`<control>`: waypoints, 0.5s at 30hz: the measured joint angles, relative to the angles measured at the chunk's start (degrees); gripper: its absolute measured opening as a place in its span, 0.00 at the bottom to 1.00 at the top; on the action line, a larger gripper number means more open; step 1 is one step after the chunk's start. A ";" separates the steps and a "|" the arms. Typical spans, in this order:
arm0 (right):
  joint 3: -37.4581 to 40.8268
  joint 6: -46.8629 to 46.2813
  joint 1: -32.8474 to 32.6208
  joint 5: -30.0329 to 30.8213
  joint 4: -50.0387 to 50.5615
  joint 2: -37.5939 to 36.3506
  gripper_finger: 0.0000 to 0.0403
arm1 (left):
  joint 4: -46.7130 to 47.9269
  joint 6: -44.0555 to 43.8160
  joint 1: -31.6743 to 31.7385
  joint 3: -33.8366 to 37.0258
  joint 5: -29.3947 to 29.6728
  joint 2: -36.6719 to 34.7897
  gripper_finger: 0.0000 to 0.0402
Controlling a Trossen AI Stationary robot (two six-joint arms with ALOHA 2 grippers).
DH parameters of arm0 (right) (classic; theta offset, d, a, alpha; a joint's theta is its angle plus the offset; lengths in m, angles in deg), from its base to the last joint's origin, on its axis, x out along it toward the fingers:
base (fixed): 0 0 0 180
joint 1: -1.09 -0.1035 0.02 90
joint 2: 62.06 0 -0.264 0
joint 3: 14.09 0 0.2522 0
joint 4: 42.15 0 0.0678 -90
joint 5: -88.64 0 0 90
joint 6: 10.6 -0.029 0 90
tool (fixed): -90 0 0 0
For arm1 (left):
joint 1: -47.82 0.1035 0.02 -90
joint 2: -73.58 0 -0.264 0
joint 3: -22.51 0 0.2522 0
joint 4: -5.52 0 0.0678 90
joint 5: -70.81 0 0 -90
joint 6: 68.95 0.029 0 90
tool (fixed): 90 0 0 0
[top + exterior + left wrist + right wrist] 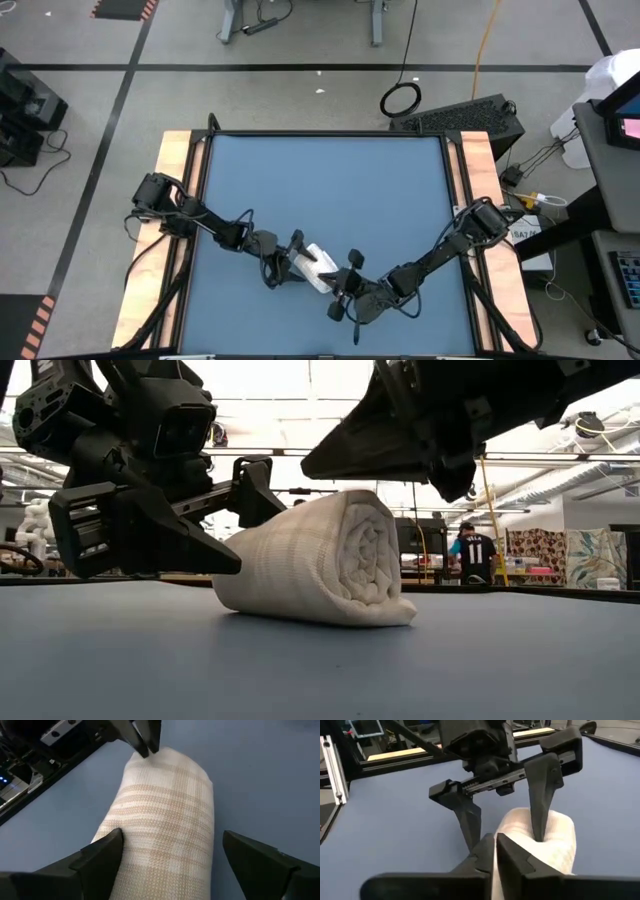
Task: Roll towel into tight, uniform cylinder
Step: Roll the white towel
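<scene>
Towel: my white cloth towel [320, 560], faint checks in the weave, lies rolled into a short fat cylinder on the blue worktop [330, 190], near the worktop's front edge and about midway along it. The spiral end faces the low camera.

Handling: I judge it light, soft and springy. The layers look loosely packed at the spiral, and the outer flap trails flat onto the worktop beside the roll, so it could unwind if let go. It should dent rather than resist, and nothing here can break.

Where to hold: best across the body of the roll, over the outer flap, so the squeeze pins the loose edge. A grip on the spiral end alone would likely pull the layers out.

Left pincer: my left pincer [170, 855] straddles the towel, fingers apart, one on each side of the roll.

Right pincer: my right pincer [495, 851] sits at the towel's other end, fingers together. Whether a fold of cloth is caught between them, I cannot tell.

Surface: the worktop is smooth and matte, edged with pale wood strips [178, 170] on either side of the towel.

Room: beyond the towel, a workshop with ceiling lights, and a person in a numbered shirt [476, 552] standing far behind.
</scene>
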State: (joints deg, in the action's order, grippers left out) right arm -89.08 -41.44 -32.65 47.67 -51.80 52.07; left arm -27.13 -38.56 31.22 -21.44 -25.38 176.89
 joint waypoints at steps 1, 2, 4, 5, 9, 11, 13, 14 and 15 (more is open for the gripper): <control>0.00 -0.27 0.01 -0.01 0.24 0.00 0.02 | -0.02 0.06 0.00 0.00 -0.03 -0.02 0.85; 0.00 -1.40 0.05 -0.01 0.91 0.00 0.03 | -0.02 0.29 0.00 0.00 -0.03 0.00 0.85; 0.00 -5.45 0.29 0.03 4.12 -0.02 0.04 | -0.03 0.43 0.00 0.02 -0.05 0.00 0.85; 0.00 -7.89 0.31 0.07 6.08 -0.02 0.04 | -0.05 0.47 0.00 0.02 -0.04 0.00 0.85; -0.11 -14.18 0.21 0.38 10.84 -0.22 0.02 | -0.33 0.50 0.00 0.02 -0.05 0.00 0.85; -0.11 -14.77 -0.12 0.23 11.69 -0.22 0.01 | -0.82 0.90 0.00 0.04 -0.01 0.02 0.85; -0.11 -14.66 -0.12 -0.69 12.08 -0.22 0.00 | -1.24 1.81 -0.04 0.06 0.63 0.07 0.85; -0.13 -14.72 -0.14 -1.31 12.50 -0.22 0.01 | -1.71 1.92 -0.07 0.09 1.39 0.09 0.85; -0.12 -14.87 -0.17 -1.64 12.82 -0.23 0.01 | -2.20 1.93 -0.07 0.09 2.19 0.11 0.85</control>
State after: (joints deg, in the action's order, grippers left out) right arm -89.20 -56.30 -32.82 46.03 -38.99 51.84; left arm -29.33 -36.63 31.15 -21.36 -23.19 177.01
